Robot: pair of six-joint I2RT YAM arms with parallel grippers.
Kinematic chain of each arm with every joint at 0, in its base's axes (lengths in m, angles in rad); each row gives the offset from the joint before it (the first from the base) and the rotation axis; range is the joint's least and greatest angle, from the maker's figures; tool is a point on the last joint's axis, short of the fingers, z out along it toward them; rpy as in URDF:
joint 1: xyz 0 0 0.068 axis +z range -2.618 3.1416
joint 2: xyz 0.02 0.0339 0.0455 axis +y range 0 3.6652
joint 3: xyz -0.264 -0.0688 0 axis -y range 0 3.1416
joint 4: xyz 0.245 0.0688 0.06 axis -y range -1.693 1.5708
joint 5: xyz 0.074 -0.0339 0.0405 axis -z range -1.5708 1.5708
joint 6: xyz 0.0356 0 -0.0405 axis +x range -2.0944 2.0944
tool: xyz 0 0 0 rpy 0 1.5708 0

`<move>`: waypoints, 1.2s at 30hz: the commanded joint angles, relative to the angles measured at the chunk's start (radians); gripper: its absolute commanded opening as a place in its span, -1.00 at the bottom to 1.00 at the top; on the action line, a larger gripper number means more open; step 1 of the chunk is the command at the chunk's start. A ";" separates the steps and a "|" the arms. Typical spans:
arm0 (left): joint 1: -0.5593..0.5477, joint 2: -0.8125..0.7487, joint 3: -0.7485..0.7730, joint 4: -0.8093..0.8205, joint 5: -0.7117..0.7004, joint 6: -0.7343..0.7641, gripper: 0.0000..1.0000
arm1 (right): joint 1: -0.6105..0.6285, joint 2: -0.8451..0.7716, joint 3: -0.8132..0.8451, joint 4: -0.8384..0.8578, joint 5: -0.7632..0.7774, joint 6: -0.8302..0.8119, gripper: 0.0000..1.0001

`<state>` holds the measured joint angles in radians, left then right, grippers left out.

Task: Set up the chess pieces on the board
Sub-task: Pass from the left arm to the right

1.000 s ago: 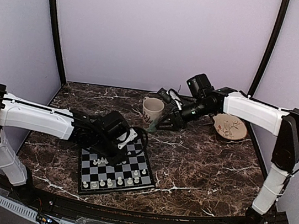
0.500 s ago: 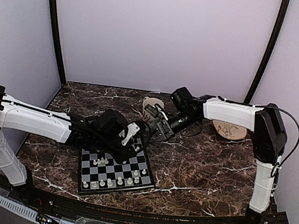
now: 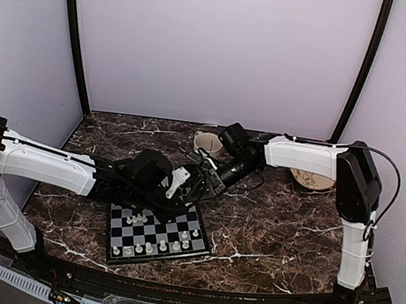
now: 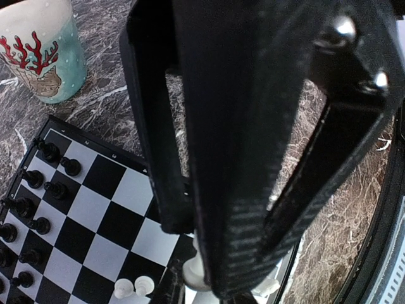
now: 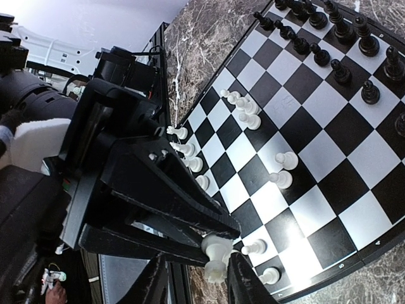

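The board (image 3: 158, 230) lies on the marble near the front, with several white chess pieces (image 3: 150, 247) on its near rows. Its far rows are hidden under the arms there. My left gripper (image 3: 187, 182) hovers over the board's right part, shut on a white chess piece (image 4: 197, 269). The right wrist view shows that white piece (image 5: 215, 256) pinched at the left fingertips (image 5: 209, 221). My right gripper (image 5: 202, 285) is open, one finger on each side of the piece, and it meets the left gripper (image 3: 208, 177). Black pieces (image 5: 335, 38) line the far rows.
A white mug (image 3: 208, 144) with a red coral pattern stands behind the grippers, also in the left wrist view (image 4: 41, 50). A patterned plate (image 3: 313, 175) lies at the right rear, partly behind the right arm. Walls close in on three sides.
My right gripper has swung left and down from beside the mug to the left gripper's tips. The left gripper has shifted slightly right, still holding the white piece.
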<state>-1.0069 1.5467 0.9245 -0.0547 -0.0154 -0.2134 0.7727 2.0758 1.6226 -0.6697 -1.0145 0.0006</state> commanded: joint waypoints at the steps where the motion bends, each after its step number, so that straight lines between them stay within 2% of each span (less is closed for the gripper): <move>1: -0.001 -0.042 -0.019 0.024 0.008 -0.011 -0.75 | 0.011 0.020 0.012 0.019 -0.020 0.005 -0.40; 11: -0.004 -0.040 -0.024 0.033 0.011 -0.017 -0.75 | 0.014 0.032 0.005 0.029 -0.006 0.018 -0.44; 21: -0.004 -0.031 -0.022 0.038 0.002 -0.023 -0.75 | 0.014 0.037 -0.005 0.040 -0.003 0.019 -0.86; 27: -0.003 -0.023 -0.010 -0.012 -0.084 -0.020 -0.29 | 0.007 0.010 0.009 0.008 0.056 -0.034 -0.93; 29: 0.003 -0.034 -0.004 -0.047 -0.152 -0.039 0.07 | -0.001 -0.011 0.005 -0.003 0.089 -0.059 -0.94; 30: 0.012 -0.046 0.001 -0.061 -0.155 -0.043 0.74 | -0.006 -0.024 -0.003 -0.002 0.105 -0.068 -0.94; 31: 0.023 -0.057 0.005 -0.067 -0.146 -0.039 0.95 | -0.010 -0.037 -0.013 0.000 0.117 -0.075 -0.94; 36: 0.053 -0.096 0.045 -0.130 -0.171 0.010 0.98 | -0.028 -0.110 -0.067 0.002 0.211 -0.129 -0.94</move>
<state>-0.9741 1.5208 0.9173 -0.1108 -0.1291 -0.2394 0.7620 2.0586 1.5909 -0.6605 -0.8959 -0.0605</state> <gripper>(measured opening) 0.987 0.082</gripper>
